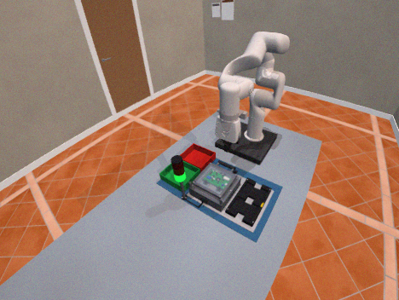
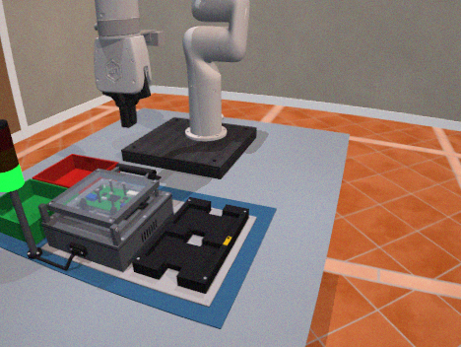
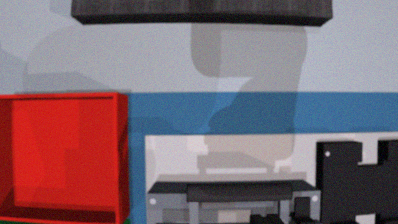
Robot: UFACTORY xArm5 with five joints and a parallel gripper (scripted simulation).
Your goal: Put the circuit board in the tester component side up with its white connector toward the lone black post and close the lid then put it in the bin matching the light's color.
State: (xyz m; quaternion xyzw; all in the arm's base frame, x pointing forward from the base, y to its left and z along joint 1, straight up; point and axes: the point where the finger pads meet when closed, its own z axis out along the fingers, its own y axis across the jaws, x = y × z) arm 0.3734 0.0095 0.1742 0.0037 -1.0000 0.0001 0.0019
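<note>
The green circuit board (image 1: 218, 179) (image 2: 115, 197) lies inside the tester (image 1: 209, 196) (image 2: 94, 242) (image 3: 170, 187), seen through the clear lid, which is down. Whether the hook is latched is too small to tell. The signal light (image 1: 181, 176) (image 2: 11, 179) glows green. The green bin (image 1: 170, 182) (image 2: 25, 224) stands beside the tester, with the red bin (image 1: 198, 157) (image 2: 74, 173) (image 3: 65, 155) behind it. The black tray (image 1: 245, 204) (image 2: 197, 222) (image 3: 345, 185) holds no board. My gripper (image 1: 220, 145) (image 2: 129, 125) is shut and empty, high above the table behind the red bin.
The robot's black base plate (image 1: 251, 151) (image 2: 172, 159) (image 3: 200, 12) lies behind the tester. The signal light's post (image 2: 25, 222) and cable stand at the tester's front left. The blue mat (image 1: 268, 204) (image 2: 246, 246) (image 3: 350, 112) lies under the tester and tray.
</note>
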